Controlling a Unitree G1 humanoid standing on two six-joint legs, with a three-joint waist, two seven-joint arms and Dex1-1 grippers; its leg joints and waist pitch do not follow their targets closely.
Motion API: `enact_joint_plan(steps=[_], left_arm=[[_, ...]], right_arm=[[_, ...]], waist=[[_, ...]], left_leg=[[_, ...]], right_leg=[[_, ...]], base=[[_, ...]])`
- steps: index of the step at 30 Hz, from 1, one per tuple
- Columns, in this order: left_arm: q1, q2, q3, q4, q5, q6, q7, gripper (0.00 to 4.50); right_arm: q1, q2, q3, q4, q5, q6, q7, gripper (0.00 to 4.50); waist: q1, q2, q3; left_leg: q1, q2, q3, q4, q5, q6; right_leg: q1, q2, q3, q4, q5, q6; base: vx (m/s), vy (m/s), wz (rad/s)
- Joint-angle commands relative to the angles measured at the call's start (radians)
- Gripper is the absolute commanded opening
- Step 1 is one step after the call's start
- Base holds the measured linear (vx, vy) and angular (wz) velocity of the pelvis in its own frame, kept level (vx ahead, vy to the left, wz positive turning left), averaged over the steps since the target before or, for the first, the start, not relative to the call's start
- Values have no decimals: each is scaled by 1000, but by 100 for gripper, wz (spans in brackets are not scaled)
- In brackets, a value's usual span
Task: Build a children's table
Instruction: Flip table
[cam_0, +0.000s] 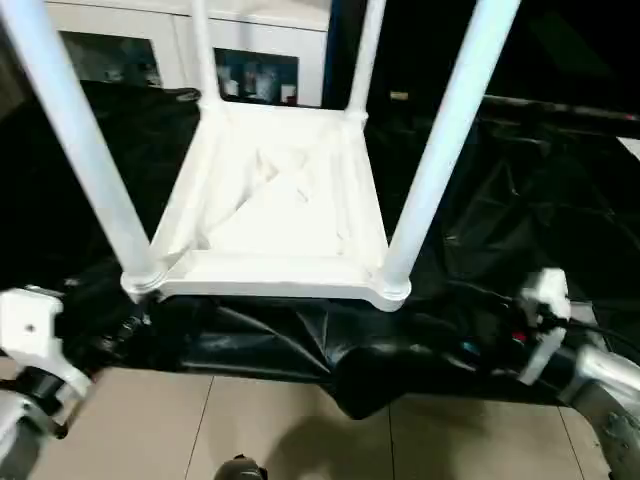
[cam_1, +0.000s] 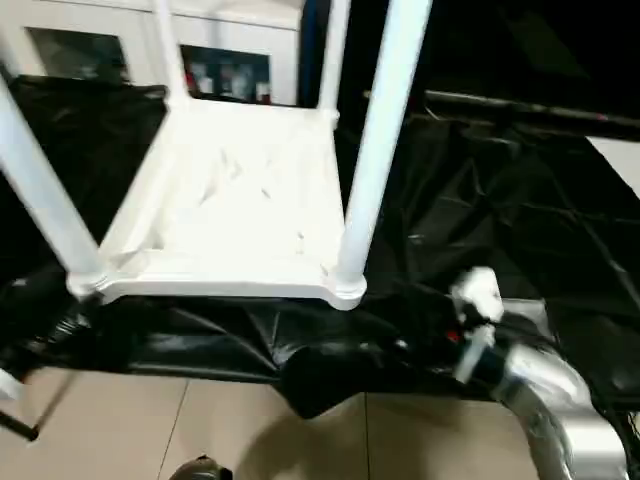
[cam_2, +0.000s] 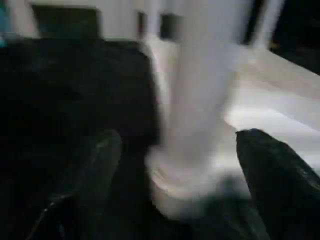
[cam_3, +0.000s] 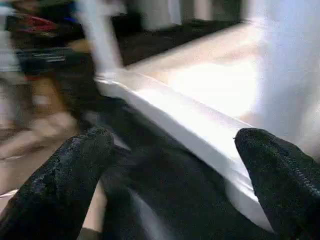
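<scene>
Both grippers' fingers (cam_3: 277, 170) are spread and empty; the near-left leg (cam_2: 200, 95) stands upright ahead of the left fingers (cam_2: 97, 165).

No legible text, labels, brands, numbers or signs anywhere. Small items behind the glass cabinet doors (cam_0: 255, 75) at 12 o'clock are too blurred to read. Coloured marks on the right arm's wrist (cam_0: 515, 338), toward 4 o'clock, carry no readable characters.
</scene>
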Motion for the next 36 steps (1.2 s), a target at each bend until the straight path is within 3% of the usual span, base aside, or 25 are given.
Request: enact_joint_plan(steps=[1,4,6,7,14,16,17,20,28,30,31,36], left_arm=[[-15,7,-10,8,5,14,18,436],[-79,7,-68,46,-13,25,-50,448],[-102,11,-97,80,2,13,-69,448],[-114,16,-110,99,14,0,-74,448],[-246,4,-160,248,84,-27,-9,448],[-302,-3,-156,307,106,-31,46,448],[-339,-12,-146,340,107,-25,80,448],[-389,-31,-130,366,77,-15,98,448],[-378,-37,-139,359,83,21,122,448],[-367,-43,-145,347,87,39,131,421],[-364,-46,-145,342,86,42,134,414],[-340,-64,-139,294,82,75,181,369]], right_arm=[[-9,-5,11,-2,-11,6,14,450],[-44,29,47,42,-48,-12,4,450],[-62,42,60,68,-79,-31,-31,450],[-74,49,65,84,-101,-43,-53,450],[-151,125,109,131,-121,-44,-82,450],[-169,146,135,145,-126,-50,-71,450],[-180,159,151,153,-126,-51,-58,450],[-212,178,151,202,-131,-64,-46,450],[-233,151,129,193,-103,-50,-13,450],[-240,144,134,202,-112,-58,1,450],[-243,142,136,207,-116,-61,5,450],[-257,137,137,217,-97,-55,42,450]], waist=[[-3,20,-34],[-5,17,-41],[-4,17,-50],[-7,18,-49],[-7,21,-49],[-9,21,-50],[-8,24,-52],[-10,22,-54],[-4,19,-53],[-4,9,-51],[-3,13,-51],[-2,13,-49]], left_leg=[[24,53,-28,-92,-253,-18],[23,50,-25,-90,-226,-20],[20,48,-23,-81,-156,-14],[19,44,-20,-79,-134,-12],[26,48,-19,-83,-204,-26],[26,47,-19,-84,-210,-31],[23,47,-22,-83,-200,-36],[22,45,-20,-81,-185,-36],[21,48,-18,-79,-174,-21],[21,49,-17,-81,-184,-18],[21,48,-17,-81,-184,-16],[20,51,-18,-83,-191,-11]], right_leg=[[-1,-85,51,-100,-86,-134],[0,-81,51,-90,-4,-143],[5,-79,51,-77,107,-143],[1,-77,50,-77,144,-142],[1,-82,54,-81,79,-146],[0,-80,54,-79,82,-146],[5,-83,54,-78,104,-148],[5,-83,52,-73,148,-161],[7,-84,54,-74,150,-162],[7,-85,54,-77,115,-162],[6,-86,55,-77,101,-163],[4,-87,55,-81,77,-169]], base=[[0,0,0],[0,0,0],[0,0,0],[0,0,0],[0,0,0],[0,0,0],[0,0,0],[0,0,0],[0,0,0],[0,0,0],[0,0,0],[0,0,0]])
